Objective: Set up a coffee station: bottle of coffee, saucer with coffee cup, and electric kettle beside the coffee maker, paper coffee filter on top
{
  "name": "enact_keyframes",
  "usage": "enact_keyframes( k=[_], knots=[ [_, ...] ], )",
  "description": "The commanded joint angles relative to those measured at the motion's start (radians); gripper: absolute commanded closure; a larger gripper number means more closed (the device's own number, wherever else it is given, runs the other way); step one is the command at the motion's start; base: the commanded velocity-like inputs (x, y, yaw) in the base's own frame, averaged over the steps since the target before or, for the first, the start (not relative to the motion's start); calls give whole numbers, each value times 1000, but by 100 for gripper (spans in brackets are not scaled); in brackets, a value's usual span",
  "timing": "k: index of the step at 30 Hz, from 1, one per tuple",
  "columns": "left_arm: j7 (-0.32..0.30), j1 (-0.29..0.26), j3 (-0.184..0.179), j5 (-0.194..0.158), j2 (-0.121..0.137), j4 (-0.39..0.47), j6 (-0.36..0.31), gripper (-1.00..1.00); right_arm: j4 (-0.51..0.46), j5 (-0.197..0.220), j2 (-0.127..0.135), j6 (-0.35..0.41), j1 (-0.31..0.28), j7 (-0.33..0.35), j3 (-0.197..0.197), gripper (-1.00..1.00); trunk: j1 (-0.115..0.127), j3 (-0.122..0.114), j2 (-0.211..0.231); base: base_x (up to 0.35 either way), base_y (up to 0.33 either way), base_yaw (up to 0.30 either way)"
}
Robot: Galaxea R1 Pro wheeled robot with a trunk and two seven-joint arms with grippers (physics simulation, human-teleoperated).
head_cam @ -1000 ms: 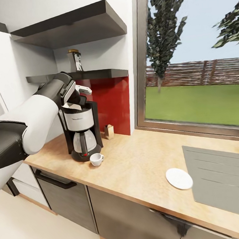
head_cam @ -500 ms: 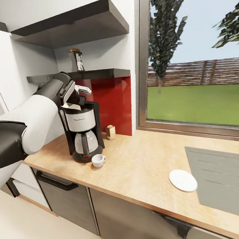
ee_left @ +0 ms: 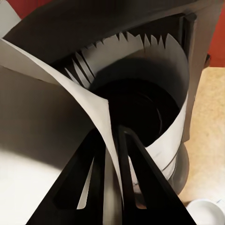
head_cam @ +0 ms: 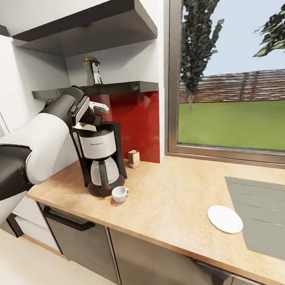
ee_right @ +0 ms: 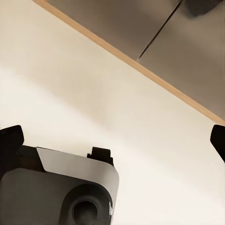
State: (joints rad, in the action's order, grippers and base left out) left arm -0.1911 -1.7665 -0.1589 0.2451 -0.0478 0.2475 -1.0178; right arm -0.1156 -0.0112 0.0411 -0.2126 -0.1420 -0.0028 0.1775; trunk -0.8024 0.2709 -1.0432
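Left gripper point(ee_left: 115, 154) — fingers pinched together on the edge of the paper coffee filter point(ee_left: 140, 70), held over the top of the coffee maker point(head_cam: 99, 156). Right gripper point(ee_right: 112, 140) — fingertips at the two edges of its wrist view, spread wide, holding nothing, pointed at the floor below the counter edge.

Kitchen countertop point(head_cam: 171, 191) — long tan slab; grey sink inset at far right.

Kitchen shelf point(head_cam: 126, 87) — dark board on the wall above the machine; bottle of coffee point(head_cam: 93, 70) stands on it, well apart from either gripper.

Coffee maker — left end of the counter, against the red backsplash; filter cone opens into its dark basket, directly beyond the left fingertips.

Saucer point(head_cam: 225, 218) — flat on the counter near the sink, well right of the machine.

Coffee cup point(head_cam: 119, 194) — just in front of the machine's base, not on the saucer.

Handling, filter — judged very light, limp, easily creased or torn; a thin edge pinch suits it, with release low over the basket so it does not drift or tip out.
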Motion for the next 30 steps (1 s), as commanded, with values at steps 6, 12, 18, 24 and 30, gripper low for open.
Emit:
enact_keyframes(
  k=[6,12,18,24,30],
  knots=[
    [-10,-1,-4,13,0,1,-2,100,1,-1,0,-3,-1,0,4,-100,0,1,-1,23,17,0],
    [-10,-1,-4,13,0,1,-2,100,1,0,1,-2,-1,2,4,-100,0,1,-1,3,2,0],
    [-10,-1,-4,13,0,1,-2,100,1,0,1,-2,-1,1,4,-100,0,1,-1,11,0,0],
    [-10,-1,-4,13,1,1,-1,100,1,0,2,-2,-1,1,4,-100,0,1,-1,42,0,0],
    [-10,-1,-4,13,2,0,-1,100,1,0,2,-2,-1,1,4,-100,0,1,-1,26,-15,0]
  ],
)
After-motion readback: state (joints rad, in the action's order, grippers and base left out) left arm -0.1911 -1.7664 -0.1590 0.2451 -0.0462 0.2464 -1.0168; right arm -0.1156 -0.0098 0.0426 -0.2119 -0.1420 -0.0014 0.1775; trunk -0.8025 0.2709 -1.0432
